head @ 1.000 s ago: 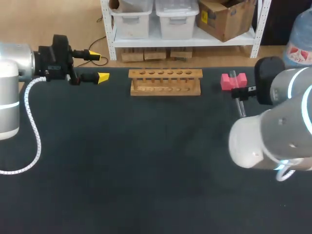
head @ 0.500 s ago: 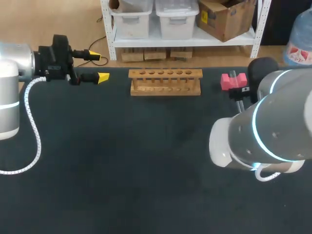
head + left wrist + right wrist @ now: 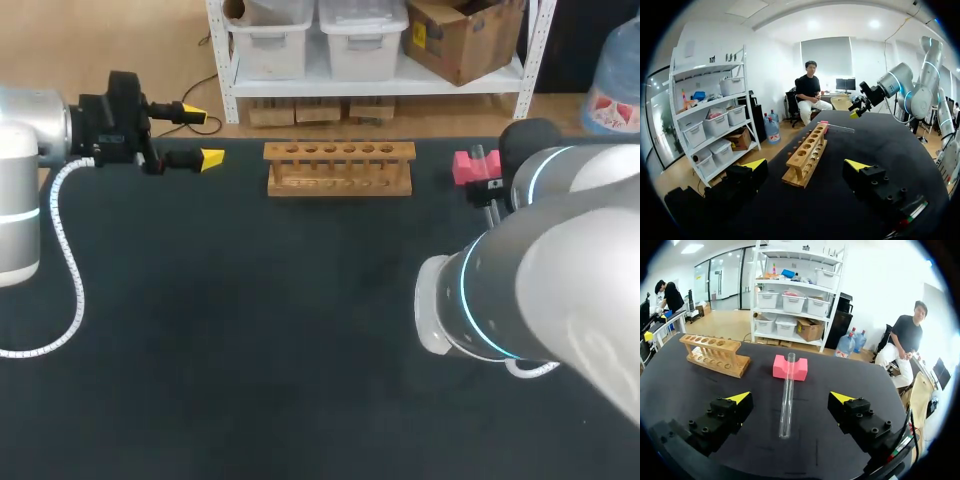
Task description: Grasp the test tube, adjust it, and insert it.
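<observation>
A clear test tube [image 3: 786,399] lies on the dark table with its far end resting in the notch of a pink block [image 3: 789,368]. My right gripper [image 3: 790,398] hangs open above the tube, one yellow-tipped finger on either side and neither touching it. In the head view my right arm [image 3: 545,300] covers most of the tube; the pink block [image 3: 466,167] shows beside it. The wooden rack [image 3: 339,168] with a row of holes stands at the table's back middle. My left gripper [image 3: 203,137] is open at the back left, empty, pointing at the rack [image 3: 806,157].
The table's far edge runs just behind the rack and the pink block. From the left wrist view the tube [image 3: 836,128] and block [image 3: 823,123] lie beyond the rack, with my right gripper [image 3: 858,109] above them.
My right arm's elbow has swung leftward and closer to the camera, hiding more of the tube in the head view. The left arm has not moved.
</observation>
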